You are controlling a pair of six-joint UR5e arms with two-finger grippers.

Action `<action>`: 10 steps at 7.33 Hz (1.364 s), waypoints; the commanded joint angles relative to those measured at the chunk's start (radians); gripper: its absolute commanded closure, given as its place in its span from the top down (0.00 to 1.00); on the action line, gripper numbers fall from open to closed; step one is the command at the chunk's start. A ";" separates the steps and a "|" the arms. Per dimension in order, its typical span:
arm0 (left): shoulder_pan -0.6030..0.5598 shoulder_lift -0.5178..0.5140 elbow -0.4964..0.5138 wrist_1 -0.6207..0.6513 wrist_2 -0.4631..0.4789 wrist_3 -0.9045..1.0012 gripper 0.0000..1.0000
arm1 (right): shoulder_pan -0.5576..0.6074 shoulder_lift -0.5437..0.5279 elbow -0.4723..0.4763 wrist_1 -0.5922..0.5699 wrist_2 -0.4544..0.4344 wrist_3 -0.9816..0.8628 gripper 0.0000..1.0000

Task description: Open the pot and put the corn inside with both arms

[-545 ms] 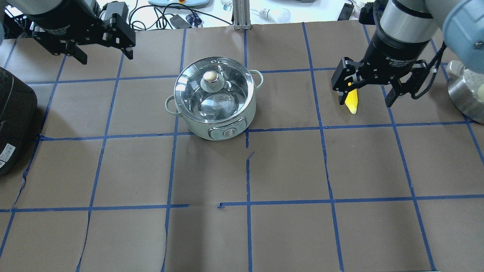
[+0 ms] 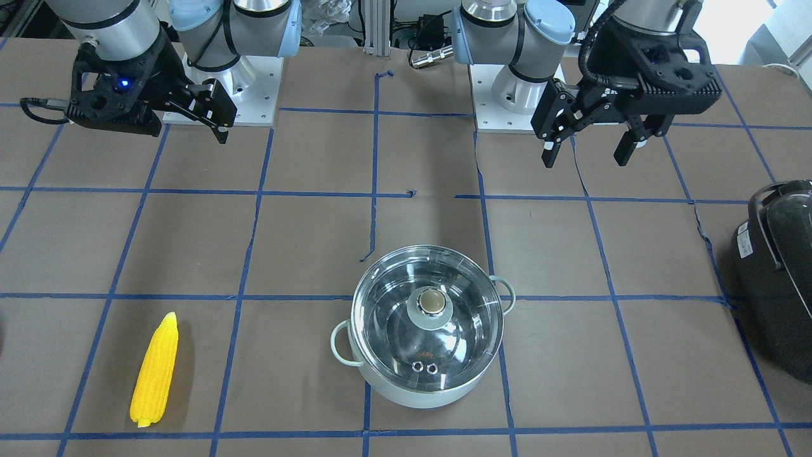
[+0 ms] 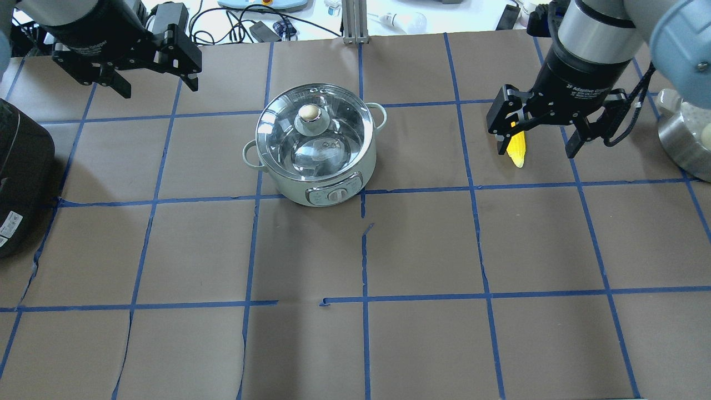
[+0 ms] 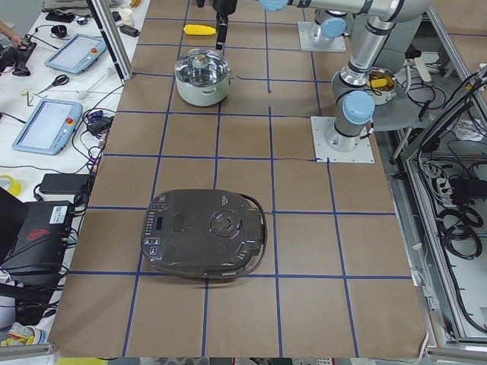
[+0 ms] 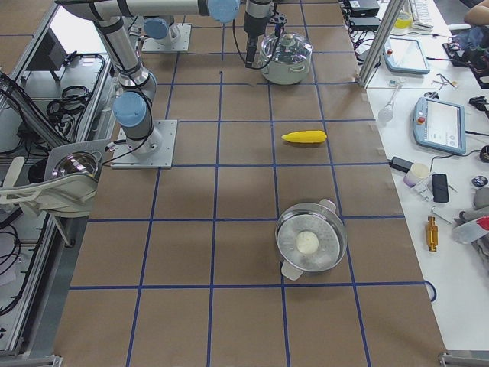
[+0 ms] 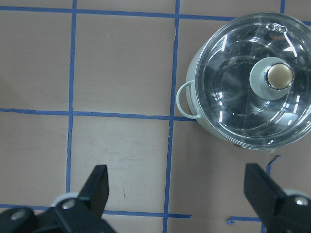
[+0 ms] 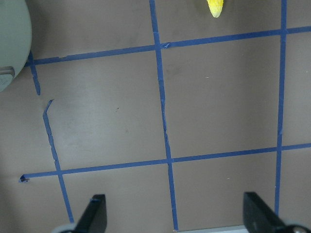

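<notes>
The mint-green pot [image 3: 314,166] stands on the table with its glass lid [image 3: 333,139] on; it also shows in the front view [image 2: 428,381] and the left wrist view [image 6: 204,124]. The yellow corn [image 2: 155,371] lies flat on the table, apart from the pot. In the overhead view the corn [image 3: 517,151] is partly hidden under my right gripper [image 3: 537,149], which hangs open and empty above it. Only the corn's tip [image 7: 215,7] shows in the right wrist view. My left gripper [image 3: 157,86] is open and empty, raised to the left of the pot.
A black appliance [image 3: 19,178] sits at the table's left edge. A steel bowl [image 5: 328,256] holding a white ball stands beyond the corn at the right end. Blue tape lines cross the brown table cover.
My left gripper has hardly moved. The right gripper, pot and corn have hardly moved.
</notes>
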 commanded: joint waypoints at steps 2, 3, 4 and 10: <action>-0.002 -0.005 -0.006 0.023 0.000 0.013 1.00 | 0.000 0.000 -0.003 -0.002 -0.001 -0.006 1.00; -0.001 -0.031 0.005 0.037 -0.002 0.004 1.00 | 0.000 0.000 -0.005 -0.003 0.000 -0.006 1.00; -0.012 -0.077 0.008 0.108 -0.014 -0.117 1.00 | -0.002 0.000 -0.005 0.000 0.006 -0.001 1.00; -0.229 -0.330 0.017 0.278 -0.048 -0.281 0.97 | -0.005 0.008 -0.066 0.043 -0.003 0.003 1.00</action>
